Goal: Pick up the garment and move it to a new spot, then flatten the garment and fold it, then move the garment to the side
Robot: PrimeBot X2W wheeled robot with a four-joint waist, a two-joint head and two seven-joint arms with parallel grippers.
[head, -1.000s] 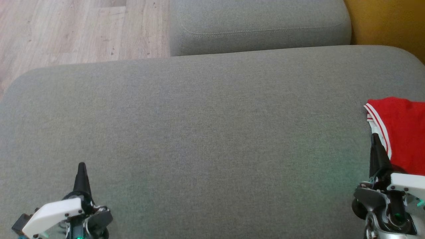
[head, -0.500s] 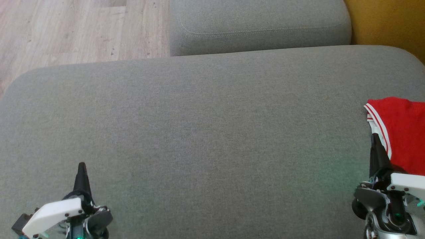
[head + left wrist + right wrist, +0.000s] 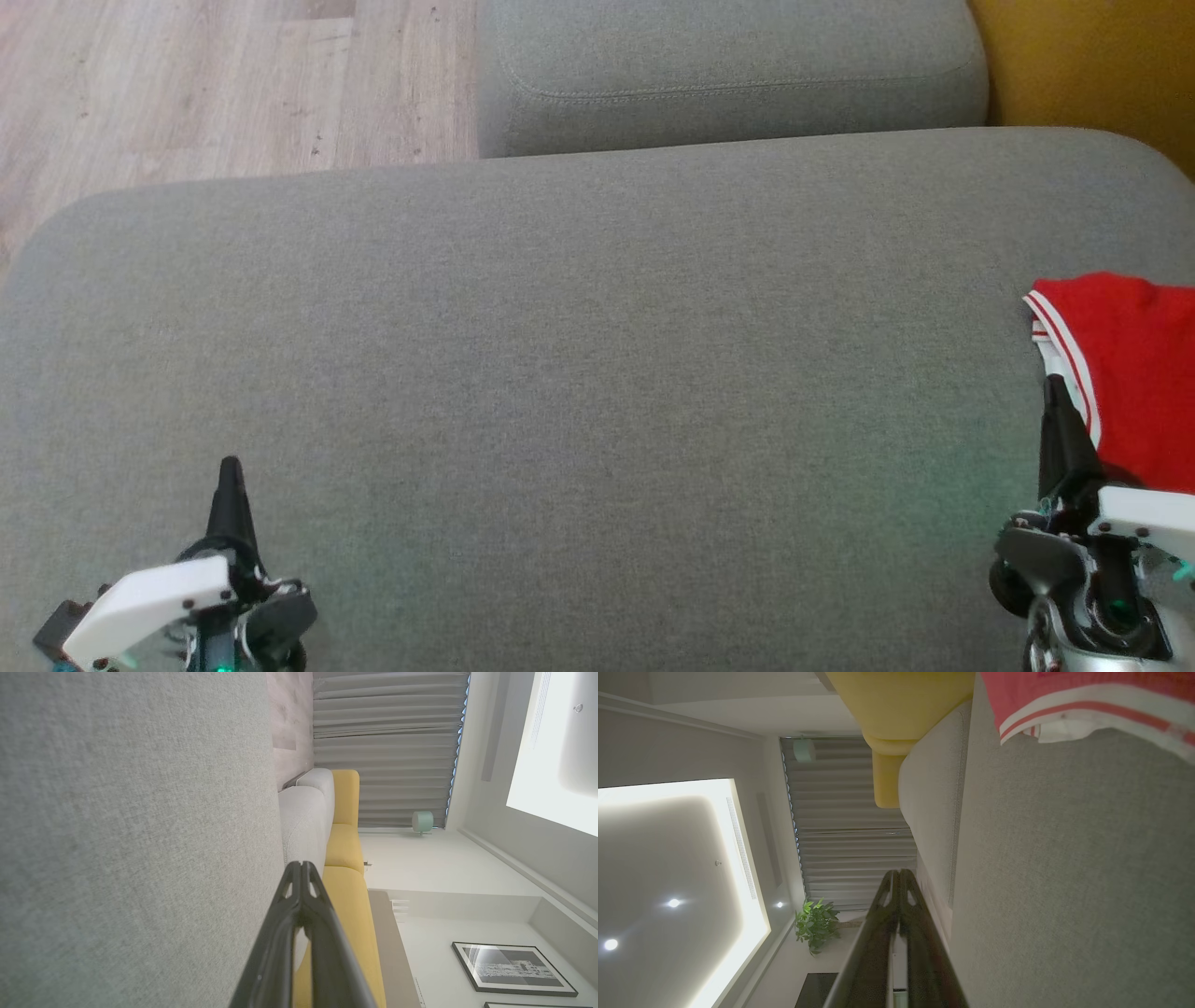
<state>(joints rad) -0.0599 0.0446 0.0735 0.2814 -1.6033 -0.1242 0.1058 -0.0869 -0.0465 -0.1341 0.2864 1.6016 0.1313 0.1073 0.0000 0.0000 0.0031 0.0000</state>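
Grey woven upholstery covers the broad seat cushion point(image 3: 597, 373) that serves as the work surface, with a second grey cushion point(image 3: 728, 65) beyond it, pale wood floor point(image 3: 187, 84) at the far left and a yellow cushion point(image 3: 1092, 65) at the far right. At the cushion's right side lies the garment point(image 3: 1134, 373), red with a striped trim point(image 3: 1064, 350) along its left edge; it runs out of the head view, so its full spread cannot be told. The right gripper point(image 3: 1053, 385) sits at the near right with its two fingers pressed together on nothing. Its tip is just beside the trim in the head view, while its wrist view shows the hem point(image 3: 1083, 704) ahead of the fingers and apart from them. The left gripper point(image 3: 230, 464) rests at the near left, well apart from the cloth, fingers likewise pinched together and empty. The fabric looks light, soft and limp, so it would probably sag and bunch when lifted rather than hold any shape. The banded hem seems the firmest place to pinch, once the fingers have parted.
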